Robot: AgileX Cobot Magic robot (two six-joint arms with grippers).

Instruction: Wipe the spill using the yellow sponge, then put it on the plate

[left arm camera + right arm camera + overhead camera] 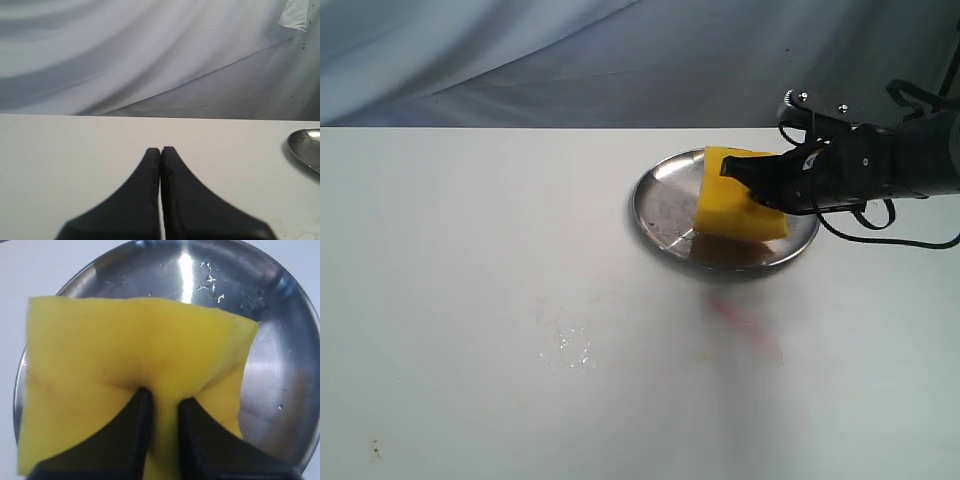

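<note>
White table (470, 250), grey cloth backdrop (520, 50) behind. Most of the surface is bare.

Plate (665, 205) sits on the table right of centre, toward the far edge. It is shiny metal, with a few pale flecks on its floor in the right wrist view.

Yellow sponge (735, 200) is over the plate, tilted, within the rim. Its lower edge is down near the dish floor above a brownish reflection; I can't tell whether it touches. The foam is puckered where it is pinched.

Right gripper (730, 170) reaches in from the right, clamped on the sponge's upper part, both fingers sunk into the foam. Not let go yet.

Left gripper (161, 150) is out of the exterior view. Its own camera shows the jaws pressed together, holding nothing, over bare table, with the plate's rim just at the frame edge.

Pink smear (745, 320) lies on the table in front of the plate.

Spill: no amber puddle in sight. Only faint glinting droplets (570, 345) lie left of the smear.

Reading: wiping looks done. The carry to the plate looks as good as done. What's left is setting the sponge down, opening the fingers and backing away.
</note>
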